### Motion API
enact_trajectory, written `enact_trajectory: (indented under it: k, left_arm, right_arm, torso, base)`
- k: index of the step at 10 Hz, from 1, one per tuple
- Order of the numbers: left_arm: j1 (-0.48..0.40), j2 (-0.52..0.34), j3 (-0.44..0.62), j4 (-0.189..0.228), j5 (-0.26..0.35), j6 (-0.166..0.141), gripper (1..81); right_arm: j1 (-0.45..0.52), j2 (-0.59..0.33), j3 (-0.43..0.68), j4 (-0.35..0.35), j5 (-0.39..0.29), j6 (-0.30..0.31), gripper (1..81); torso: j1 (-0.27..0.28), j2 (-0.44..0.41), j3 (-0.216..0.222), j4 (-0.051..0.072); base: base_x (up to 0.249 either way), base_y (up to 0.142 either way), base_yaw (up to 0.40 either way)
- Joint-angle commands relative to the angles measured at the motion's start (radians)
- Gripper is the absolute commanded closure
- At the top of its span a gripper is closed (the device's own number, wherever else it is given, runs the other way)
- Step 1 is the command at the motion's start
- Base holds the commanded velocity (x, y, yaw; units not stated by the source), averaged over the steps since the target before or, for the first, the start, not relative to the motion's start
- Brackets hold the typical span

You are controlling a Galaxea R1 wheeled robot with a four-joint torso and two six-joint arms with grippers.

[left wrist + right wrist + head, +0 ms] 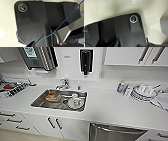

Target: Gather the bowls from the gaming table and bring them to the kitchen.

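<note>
Standing in the kitchen, looking down at the white worktop (105, 105) with the steel sink (40, 103) set in it. An orange bowl (53, 96) sits in the sink around 9 o'clock, and a white bowl (75, 103) with a cup in it is at 3 o'clock. Faucet (63, 84) is at 12, dark wall dispenser (86, 60) above that. Stacked dishes (144, 92) off to the right. Can't tell whether either gripper's fingers are wide or narrow.
</note>
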Motion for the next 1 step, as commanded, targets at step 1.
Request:
enact_trajectory:
  k: [1]
  left_arm:
    - [-0.007,-0.005,-0.002,-0.031,0.085,-0.008,1.0]
  right_arm:
    - [-0.083,0.084,-0.024,-0.031,-0.024,0.014,1.0]
  torso:
    - [0.000,0.000,0.000,0.000]
  base:
    - [0.000,0.000,0.000]
